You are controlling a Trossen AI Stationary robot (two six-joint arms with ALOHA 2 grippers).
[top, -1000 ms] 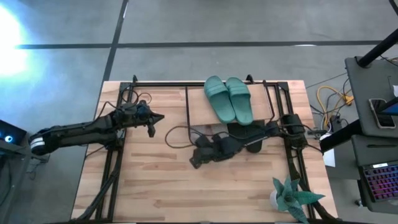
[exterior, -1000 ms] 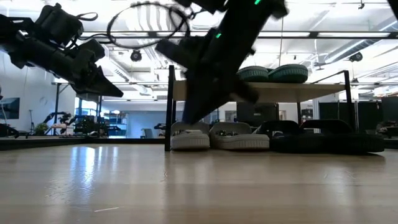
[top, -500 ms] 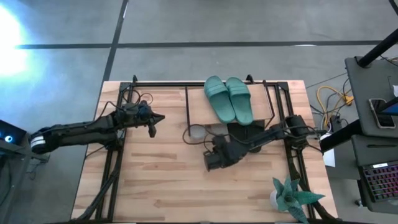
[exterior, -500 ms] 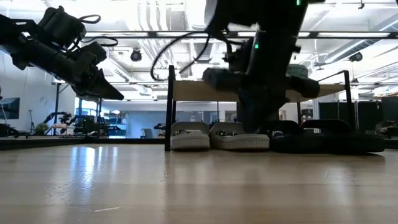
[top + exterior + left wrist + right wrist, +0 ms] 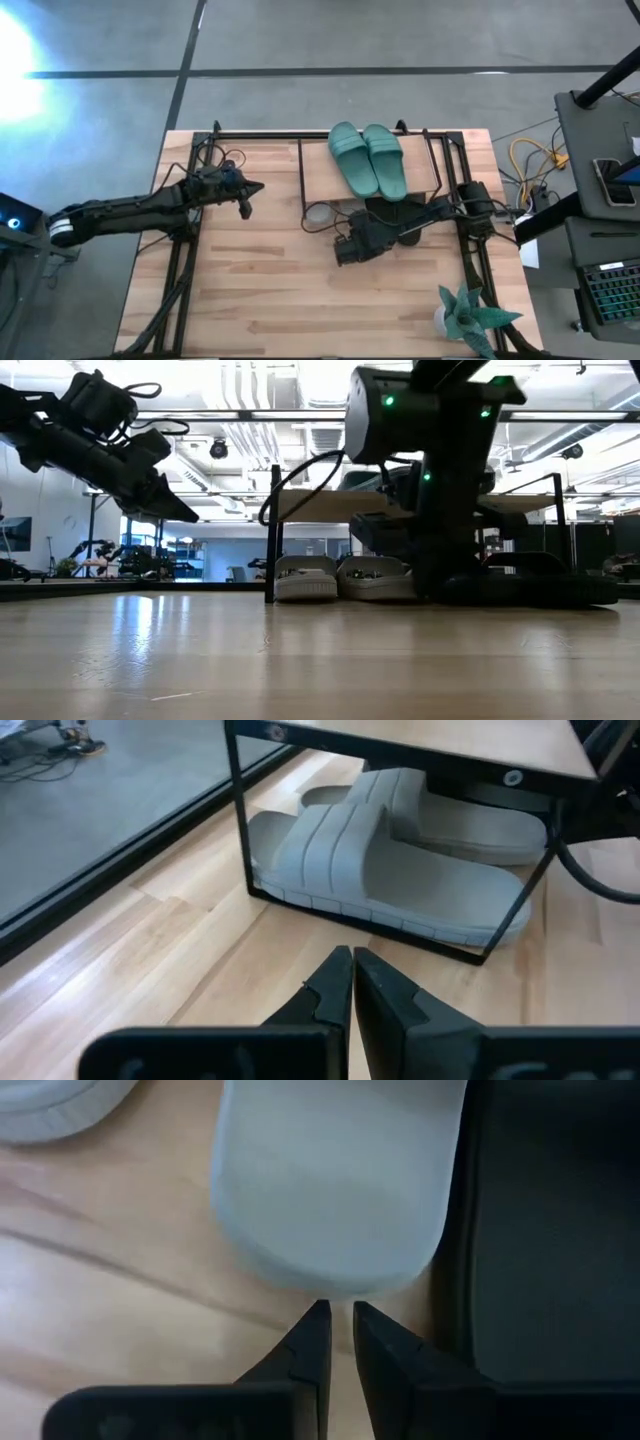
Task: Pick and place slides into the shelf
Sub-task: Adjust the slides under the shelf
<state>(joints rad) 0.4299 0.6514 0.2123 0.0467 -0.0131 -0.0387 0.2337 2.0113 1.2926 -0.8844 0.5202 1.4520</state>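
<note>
the left fingers (image 5: pixel 351 963) are hanging pressed together and gripping nothing, above the left part of the bench (image 5: pixel 250 300), well apart from the shelf (image 5: pixel 320 178); they are pointing at its left end, so a careless forward move from that arm would be knocking the thin wire frame and shoving the whole light rack sideways. the teal slides (image 5: pixel 368 160) are lying side by side on the plank top, and any such bump is likely to be sliding them off. under the plank the grey slides (image 5: pixel 340 578) are sitting as a pair. the right fingers (image 5: pixel 326 1325) are hovering low over the bench at the front of the shelf, nearly shut with only a narrow slit between them and holding nothing, their tips just short of the rounded end of one grey slide (image 5: pixel 330 1180). the main risk seems to be here: a push forward with the fingers this narrow would be nudging that slide deeper or askew rather than gripping it, and the soft foam may be pivoting against its neighbour. the right arm's cable (image 5: pixel 300 480) is looping beside the shelf post and could be catching on it. the black slides (image 5: pixel 530 585) are resting at the right end, seemingly under the plank, right beside the arm, so a sideways swing could be dragging them out.
</note>
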